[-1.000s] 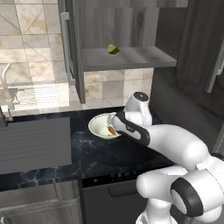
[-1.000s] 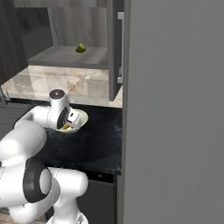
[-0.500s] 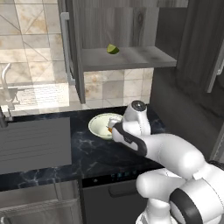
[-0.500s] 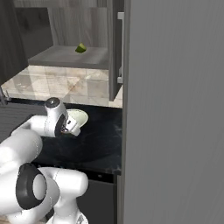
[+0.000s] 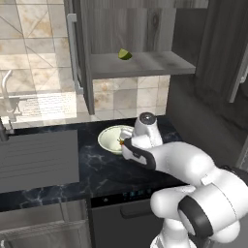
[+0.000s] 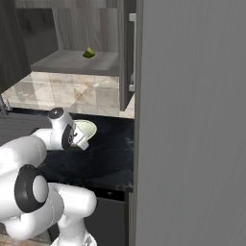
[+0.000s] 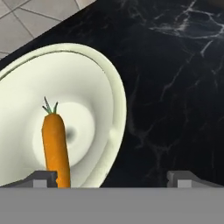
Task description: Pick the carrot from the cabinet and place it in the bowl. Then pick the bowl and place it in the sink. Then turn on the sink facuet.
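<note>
One carrot [image 7: 54,146] is seen lying inside the single cream bowl [image 7: 94,92], its stem end pointing toward the bowl's middle, on the black marble counter [image 7: 175,65]. The gripper [image 7: 111,177] is held low over the bowl's rim with its jaws spread wide and nothing between them, one fingertip just beside the carrot and the other over bare counter, a stance judged suited to straddling the rim for the bowl's lift. One green fruit [image 5: 125,54] is left on the shelf of the open cabinet [image 5: 140,63]. One sink [image 5: 36,160] is seen well to the left, with one faucet [image 5: 7,87] behind it.
</note>
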